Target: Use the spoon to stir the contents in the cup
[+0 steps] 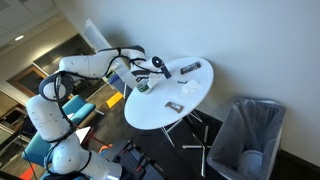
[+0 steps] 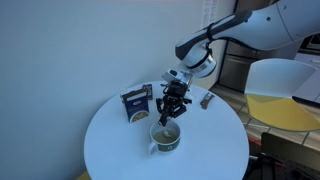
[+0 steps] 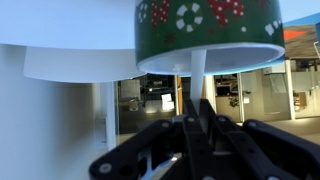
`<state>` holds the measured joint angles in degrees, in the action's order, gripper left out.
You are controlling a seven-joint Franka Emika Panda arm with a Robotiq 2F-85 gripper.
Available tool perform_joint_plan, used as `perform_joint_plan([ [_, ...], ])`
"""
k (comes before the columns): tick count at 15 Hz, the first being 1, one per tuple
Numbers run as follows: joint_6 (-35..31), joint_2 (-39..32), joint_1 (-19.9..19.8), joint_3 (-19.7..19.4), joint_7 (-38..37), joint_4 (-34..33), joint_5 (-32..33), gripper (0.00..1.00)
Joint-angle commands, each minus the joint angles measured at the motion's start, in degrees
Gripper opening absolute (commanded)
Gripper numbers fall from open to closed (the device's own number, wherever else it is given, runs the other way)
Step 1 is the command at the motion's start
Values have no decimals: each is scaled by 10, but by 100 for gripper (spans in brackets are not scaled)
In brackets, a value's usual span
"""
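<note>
The tool (image 2: 170, 114) is gripping the white spoon (image 3: 197, 76) — long axis standing upright; its lower end is pointing into the green cup (image 2: 165, 139) on the table (image 2: 108, 142).

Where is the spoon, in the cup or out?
In. In the wrist view the white spoon runs from the gripper into the cup.

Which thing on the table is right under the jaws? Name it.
The cup, directly below the gripper holding the spoon; the blue packet and small dark object lie apart, farther back.

Cup (image 3: 205, 35) partly beyond wrist-view edge
</note>
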<state>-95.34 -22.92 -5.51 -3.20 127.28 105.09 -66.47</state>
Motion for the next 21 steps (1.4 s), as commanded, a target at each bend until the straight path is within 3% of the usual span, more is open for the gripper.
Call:
perform_joint_plan([
  [1,-1,-2,-3,1,32,-13,19,3],
  [7,13,-20,-3,11,43,-28,10,3],
  [14,30,-33,-1,16,5,-32,19,3],
  [21,14,-19,-3,7,1,-22,30,3],
])
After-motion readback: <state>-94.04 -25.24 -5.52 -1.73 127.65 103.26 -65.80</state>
